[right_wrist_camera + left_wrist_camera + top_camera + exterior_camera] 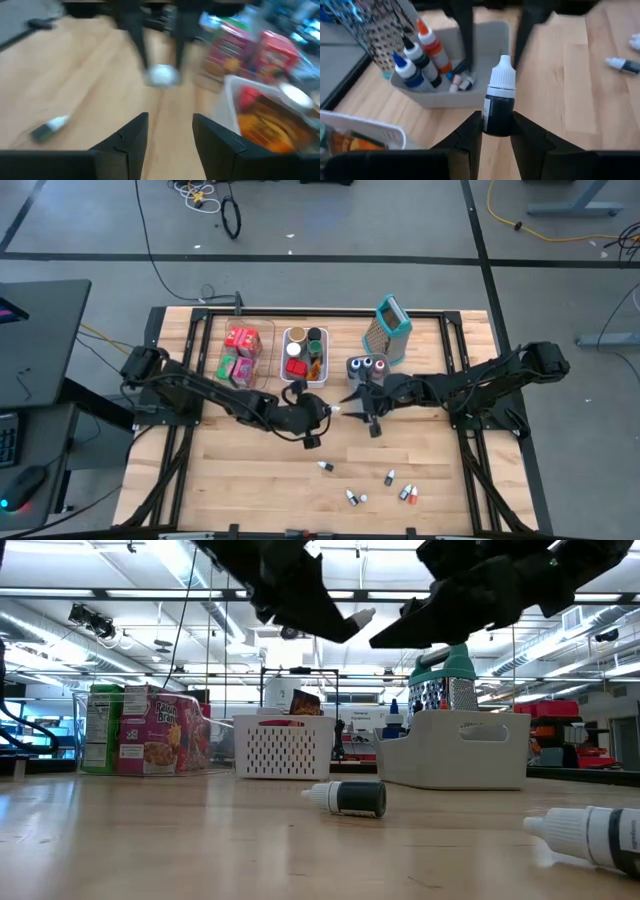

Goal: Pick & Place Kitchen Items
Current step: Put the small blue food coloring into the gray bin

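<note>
The counter (pixel 250 470) is wood slats, with a grey bin (pixel 485 55) near the back already holding a few dropper bottles upright. The left gripper (pixel 496 131) hangs above the middle of the counter with its fingers closed on the dark body of a small dropper bottle (pixel 499 102), white cap pointing toward the right gripper (pixel 170 130), whose fingers stand apart with nothing between them. My guess is this thing weighs next to nothing, stiff plastic, smooth and round, so it'll twist or pop out if squeezed off-centre. Grab the barrel, not the tapered cap. More tiny bottles lie loose at the front, like the dark one (pixel 348 798) on its side.
</note>
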You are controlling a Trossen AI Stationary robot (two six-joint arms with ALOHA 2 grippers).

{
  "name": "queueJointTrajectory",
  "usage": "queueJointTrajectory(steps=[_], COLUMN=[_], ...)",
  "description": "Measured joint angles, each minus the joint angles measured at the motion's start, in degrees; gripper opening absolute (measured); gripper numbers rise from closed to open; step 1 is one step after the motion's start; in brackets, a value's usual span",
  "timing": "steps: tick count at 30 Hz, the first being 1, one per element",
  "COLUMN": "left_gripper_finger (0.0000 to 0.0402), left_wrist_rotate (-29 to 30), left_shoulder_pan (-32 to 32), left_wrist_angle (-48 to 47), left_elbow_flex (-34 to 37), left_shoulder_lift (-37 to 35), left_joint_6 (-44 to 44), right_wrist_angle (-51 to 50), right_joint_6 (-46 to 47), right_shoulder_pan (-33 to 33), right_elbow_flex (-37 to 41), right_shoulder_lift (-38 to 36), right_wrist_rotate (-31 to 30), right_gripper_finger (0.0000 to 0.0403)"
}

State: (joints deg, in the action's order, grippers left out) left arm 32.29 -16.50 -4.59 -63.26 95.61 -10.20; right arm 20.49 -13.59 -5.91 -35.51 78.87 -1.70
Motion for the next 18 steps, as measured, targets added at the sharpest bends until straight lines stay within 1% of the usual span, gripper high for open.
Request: queueJointTrajectory(steps=[2,7,16,18], left_gripper_finger=[0.0098,0.0098,0.0098,0.0098], left_wrist_rotate=[-0.4,-4.2,-3.2,-2.3], left_shoulder_pan=[0.5,1.4,1.4,1.4], left_wrist_angle=[1.5,2.4,2.5,2.5], left_elbow_flex=[0.0,0.0,0.0,0.0], left_shoulder_lift=[0.0,0.0,0.0,0.0], left_joint_6=[1.1,2.6,3.1,3.1], right_wrist_angle=[0.1,2.7,4.7,5.3], right_joint_6=[-2.4,-4.8,-4.7,-4.4], right_shoulder_pan=[-0.2,-0.3,-0.3,-0.3], right_elbow_flex=[0.0,0.0,0.0,0.0], right_shoulder_lift=[0.0,0.0,0.0,0.0], right_wrist_rotate=[2.4,1.5,1.2,2.1], right_gripper_finger=[0.0164,0.0164,0.0164,0.0164])
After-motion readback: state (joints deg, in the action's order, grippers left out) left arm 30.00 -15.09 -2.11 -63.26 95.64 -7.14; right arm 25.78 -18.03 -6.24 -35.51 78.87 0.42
